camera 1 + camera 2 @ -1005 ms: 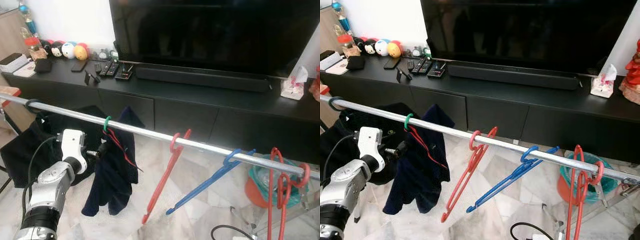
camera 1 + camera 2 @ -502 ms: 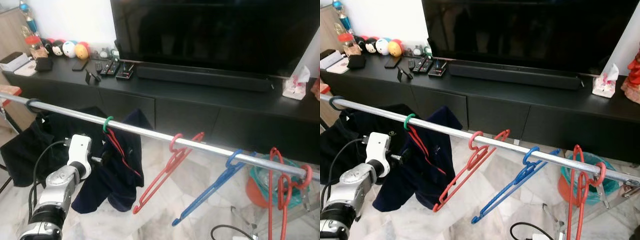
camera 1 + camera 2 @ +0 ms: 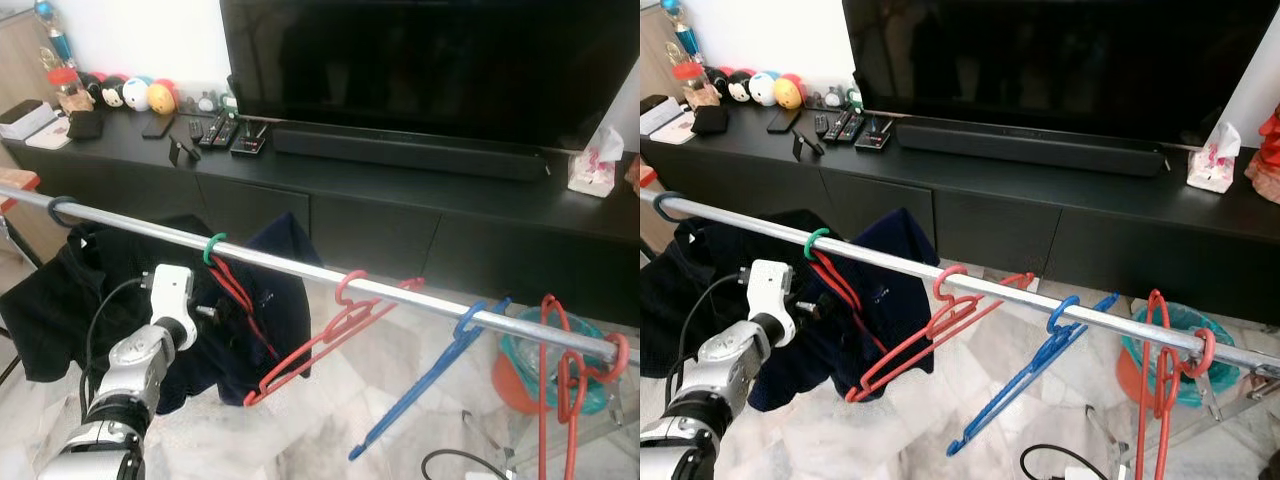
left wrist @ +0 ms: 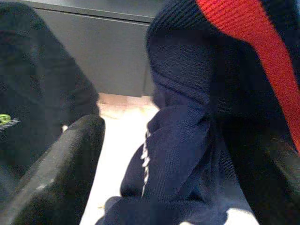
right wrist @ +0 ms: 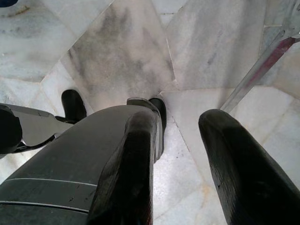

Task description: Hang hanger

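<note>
Since a second ago your navy garment point(image 3: 262, 300) has swung right and the red hanger point(image 3: 330, 335) has tilted flatter. Green hanger hook point(image 3: 213, 247) sits on the rail. Left gripper point(image 3: 222, 312) fingers apart around the garment. Right gripper point(image 5: 180, 154) idle, fingers apart.

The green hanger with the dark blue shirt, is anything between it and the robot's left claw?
Nothing visible. The left claw is open and right up against the dark blue shirt that hangs from the green hanger on the rail.
</note>
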`<state>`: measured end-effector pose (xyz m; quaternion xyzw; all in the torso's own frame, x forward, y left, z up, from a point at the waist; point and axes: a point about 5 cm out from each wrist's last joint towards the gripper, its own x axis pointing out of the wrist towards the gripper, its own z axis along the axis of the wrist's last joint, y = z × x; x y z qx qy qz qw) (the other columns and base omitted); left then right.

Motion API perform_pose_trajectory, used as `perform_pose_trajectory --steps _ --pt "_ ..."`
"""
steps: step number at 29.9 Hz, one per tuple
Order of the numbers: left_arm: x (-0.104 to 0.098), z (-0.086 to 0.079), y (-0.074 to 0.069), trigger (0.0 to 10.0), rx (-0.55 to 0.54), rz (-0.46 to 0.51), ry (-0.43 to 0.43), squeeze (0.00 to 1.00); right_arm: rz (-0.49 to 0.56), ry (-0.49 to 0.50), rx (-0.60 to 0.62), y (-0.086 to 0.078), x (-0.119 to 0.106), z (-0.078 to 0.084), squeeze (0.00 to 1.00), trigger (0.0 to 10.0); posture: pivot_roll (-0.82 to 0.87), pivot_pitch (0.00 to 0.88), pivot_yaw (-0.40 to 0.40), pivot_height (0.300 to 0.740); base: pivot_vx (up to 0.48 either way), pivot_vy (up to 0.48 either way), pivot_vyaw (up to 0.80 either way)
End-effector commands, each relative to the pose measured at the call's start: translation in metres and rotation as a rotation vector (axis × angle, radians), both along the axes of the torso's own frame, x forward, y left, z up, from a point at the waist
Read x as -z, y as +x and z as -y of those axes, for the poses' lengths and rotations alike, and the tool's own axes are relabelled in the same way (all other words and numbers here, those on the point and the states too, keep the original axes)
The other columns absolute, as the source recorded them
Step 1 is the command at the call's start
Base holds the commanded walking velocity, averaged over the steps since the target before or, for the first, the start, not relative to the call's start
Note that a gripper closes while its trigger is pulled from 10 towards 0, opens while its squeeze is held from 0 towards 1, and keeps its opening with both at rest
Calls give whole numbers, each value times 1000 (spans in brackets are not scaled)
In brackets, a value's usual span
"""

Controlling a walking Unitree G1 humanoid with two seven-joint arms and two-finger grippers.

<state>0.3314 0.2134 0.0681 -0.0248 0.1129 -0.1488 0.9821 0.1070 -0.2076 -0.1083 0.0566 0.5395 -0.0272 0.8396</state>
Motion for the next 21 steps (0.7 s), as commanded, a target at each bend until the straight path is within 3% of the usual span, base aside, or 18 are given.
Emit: perform_pose_trajectory --steps 1,8,9,21 --pt "0 1 1 4157 9 1 -16 0 -1 0 -3 -1 0 1 0 10000 -119 0 13 740 0 0 0" --pt "0 1 1 4157 9 1 -16 0 -1 0 -3 -1 0 1 0 10000 -119 0 13 740 0 0 0" --pt "1 4 2 0 14 -3 -9 0 -2 -2 -7 -1 0 2 0 10000 -127 1 8 740 0 0 0" --pt "3 7 2 0 -2 16 -19 0 -4 -4 -11 -2 0 3 0 10000 -129 3 1 740 0 0 0"
